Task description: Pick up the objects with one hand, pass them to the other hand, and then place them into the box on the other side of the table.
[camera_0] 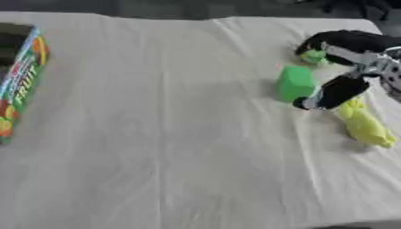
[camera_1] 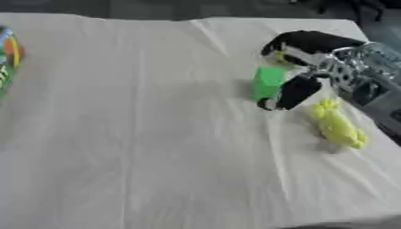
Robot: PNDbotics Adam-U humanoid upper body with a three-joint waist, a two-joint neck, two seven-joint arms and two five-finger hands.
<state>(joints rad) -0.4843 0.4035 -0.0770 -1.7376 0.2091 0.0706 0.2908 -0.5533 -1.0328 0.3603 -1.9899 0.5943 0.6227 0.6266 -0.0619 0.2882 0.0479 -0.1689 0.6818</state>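
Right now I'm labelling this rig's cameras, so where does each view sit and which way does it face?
Left eye view: in the head, looking down at the white-clothed table; shows the right hand by the green block, and the box far left.
Right eye view: beside it, facing the same way; the box is nearly cut off.
Shared: hand, block, yellow object.

We look steeply down from head height through two side-by-side eyes, fairly near, sharing the cloth-covered table [camera_0: 172, 147], the right eye shifted so the colourful box [camera_0: 19, 76] nearly leaves its left edge
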